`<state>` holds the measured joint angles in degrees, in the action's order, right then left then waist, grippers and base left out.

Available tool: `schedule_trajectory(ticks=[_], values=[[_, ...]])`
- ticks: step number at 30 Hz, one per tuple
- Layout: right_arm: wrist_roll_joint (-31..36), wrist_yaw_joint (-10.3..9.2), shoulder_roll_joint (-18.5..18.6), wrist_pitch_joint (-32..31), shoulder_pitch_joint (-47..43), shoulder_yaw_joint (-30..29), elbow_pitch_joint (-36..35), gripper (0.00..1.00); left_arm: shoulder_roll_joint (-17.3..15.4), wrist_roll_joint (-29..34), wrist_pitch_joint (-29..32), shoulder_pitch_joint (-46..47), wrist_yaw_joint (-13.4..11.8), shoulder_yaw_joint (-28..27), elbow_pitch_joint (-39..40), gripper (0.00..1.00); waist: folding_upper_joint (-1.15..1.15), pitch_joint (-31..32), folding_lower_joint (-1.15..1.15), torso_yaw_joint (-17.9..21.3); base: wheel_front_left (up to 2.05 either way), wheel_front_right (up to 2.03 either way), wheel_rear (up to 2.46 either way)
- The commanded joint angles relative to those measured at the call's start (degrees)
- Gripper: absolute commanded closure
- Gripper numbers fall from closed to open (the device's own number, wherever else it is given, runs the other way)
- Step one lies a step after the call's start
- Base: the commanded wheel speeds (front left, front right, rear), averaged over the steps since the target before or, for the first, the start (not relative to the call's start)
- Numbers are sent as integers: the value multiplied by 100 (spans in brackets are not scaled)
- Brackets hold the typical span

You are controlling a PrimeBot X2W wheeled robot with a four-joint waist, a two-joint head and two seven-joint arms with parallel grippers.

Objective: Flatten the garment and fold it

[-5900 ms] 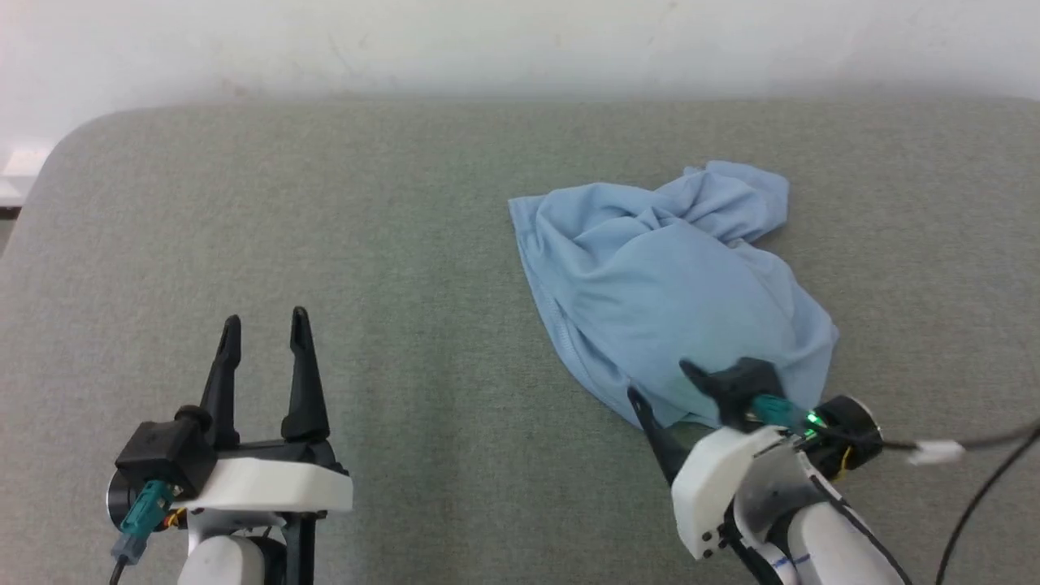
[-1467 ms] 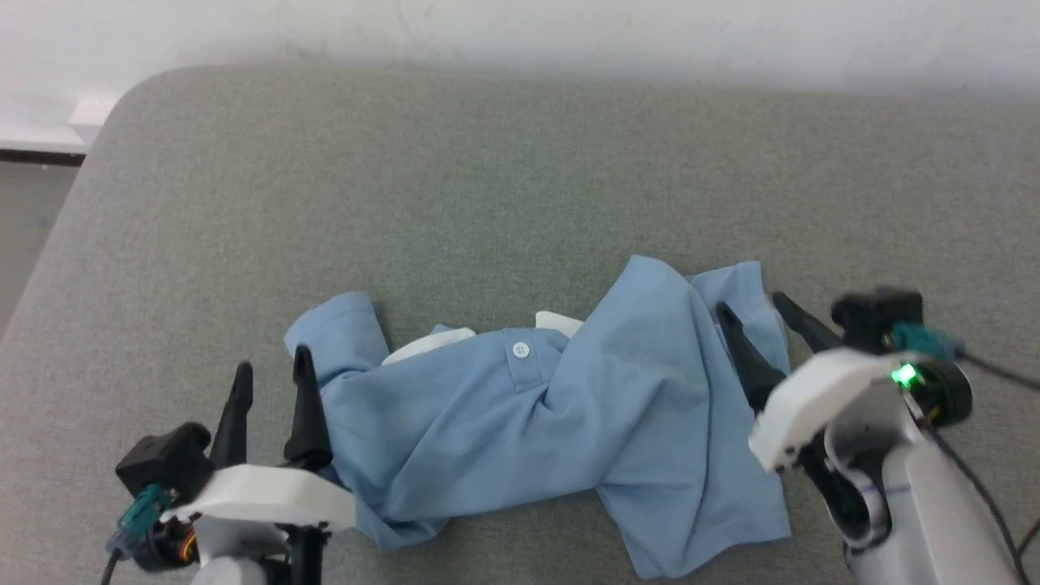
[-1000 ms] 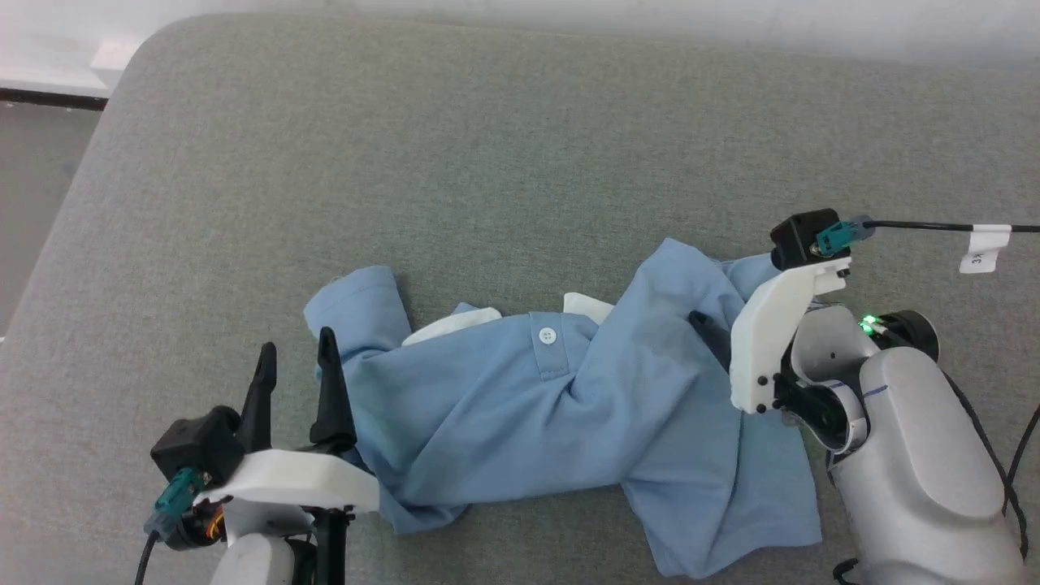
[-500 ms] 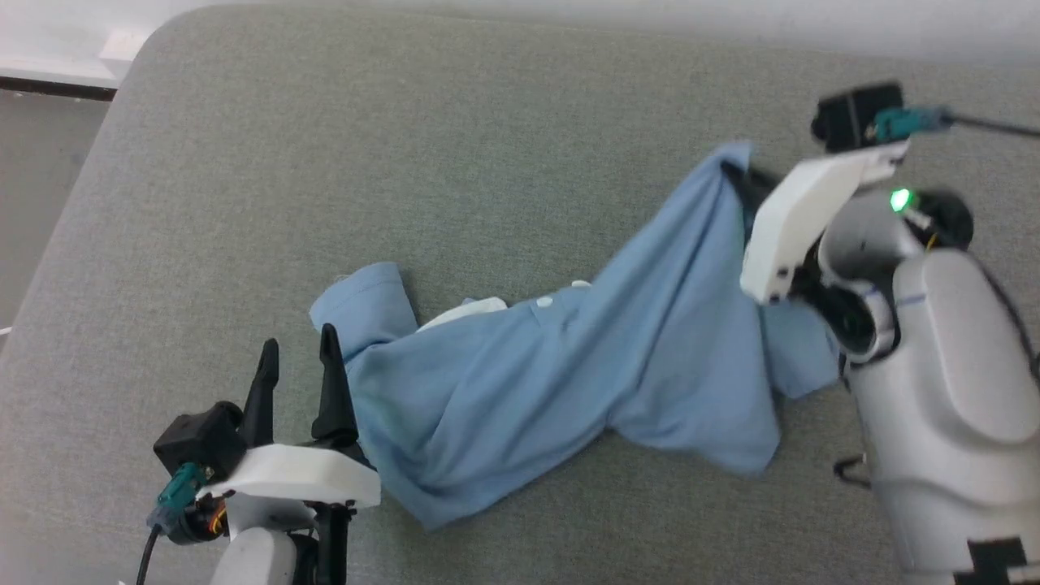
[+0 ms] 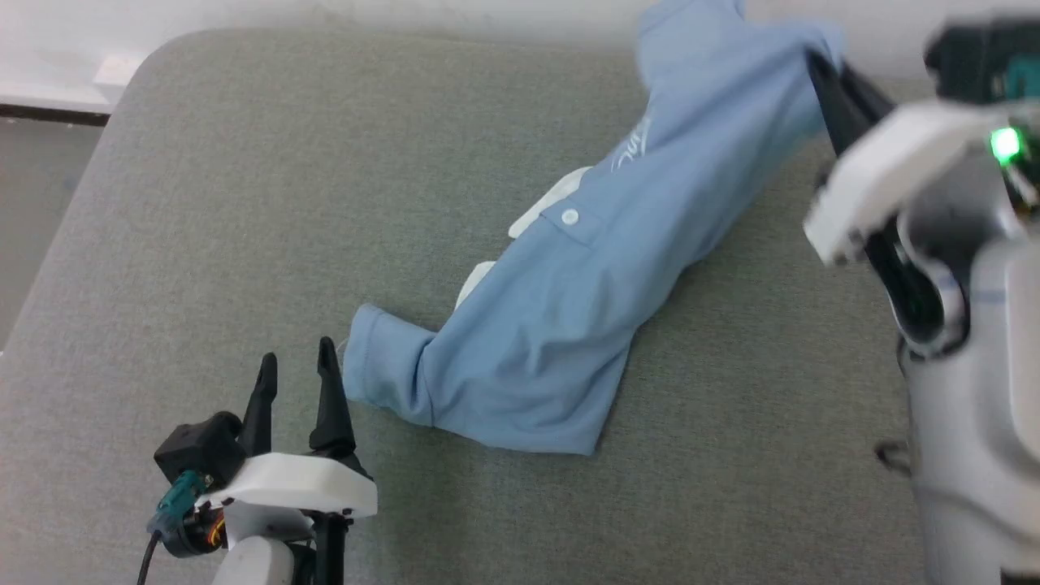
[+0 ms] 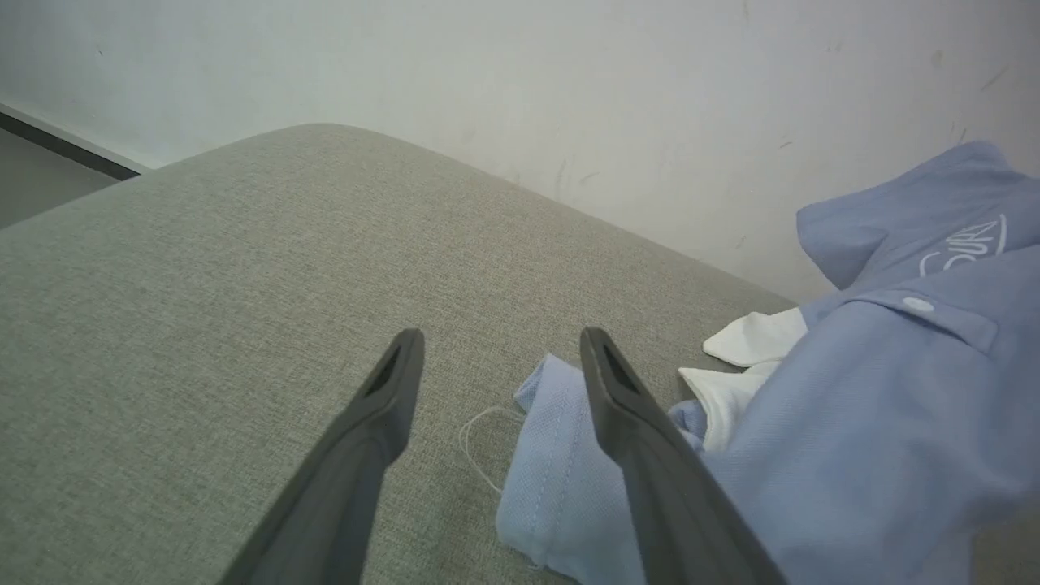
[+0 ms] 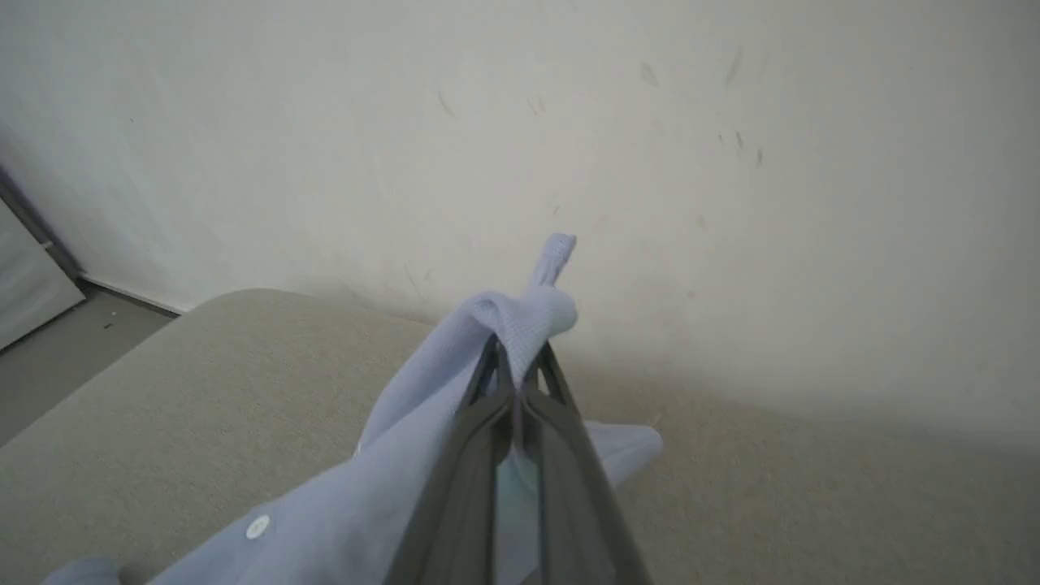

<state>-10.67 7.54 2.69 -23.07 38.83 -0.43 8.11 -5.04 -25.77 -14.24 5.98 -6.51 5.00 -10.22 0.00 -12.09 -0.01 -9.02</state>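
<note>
In the head view one light blue garment lies as a long twisted band on the grey table. Its far end is lifted off the table and is cut off by the top edge. The right claw is clenched on this lifted end; its fingertips are hidden in the cloth and this part is blurred. The left claw is released, with nothing between its two fingers. One fingertip stands just beside the sleeve cuff. I count one white button and two white pieces of collar. A white cursive logo is too small to read.

In the left wrist view the two fingers are apart above the table, and the cuff lies beside one of them. The logo is partly folded under, so I cannot read it. One thin loose thread lies by the cuff.

In the right wrist view the two fingers are pressed together on a bunch of the cloth, before a pale wall. The rest of the garment runs out at the bottom edge.
</note>
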Motion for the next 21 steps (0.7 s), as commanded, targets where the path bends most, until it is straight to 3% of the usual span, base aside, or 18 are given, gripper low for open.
schedule_trajectory(ticks=[1, 6, 12, 21], values=[[164, -5, 19, -179, -597, -285, -147, 100, -29, -53, -31, -70, 32, -28, -13, 0, 0, 123, 1, 150, 0, 0, 0], [270, -5, 19, -559, -1964, -1091, -433, 100, -94, -31, 65, -144, 5, 11, 87, 0, 0, 222, 1, 340, 0, 0, 0], [-59, -5, 19, -815, -3112, -1806, -588, 100, -185, -24, 174, -214, -30, 21, 190, 0, 0, 303, 1, 572, 0, 0, 0], [-430, -5, 19, -1659, -4298, -2187, -616, 100, -277, -32, 301, -330, -63, 54, 288, 0, 0, 382, 1, 759, 0, 0, 0]])
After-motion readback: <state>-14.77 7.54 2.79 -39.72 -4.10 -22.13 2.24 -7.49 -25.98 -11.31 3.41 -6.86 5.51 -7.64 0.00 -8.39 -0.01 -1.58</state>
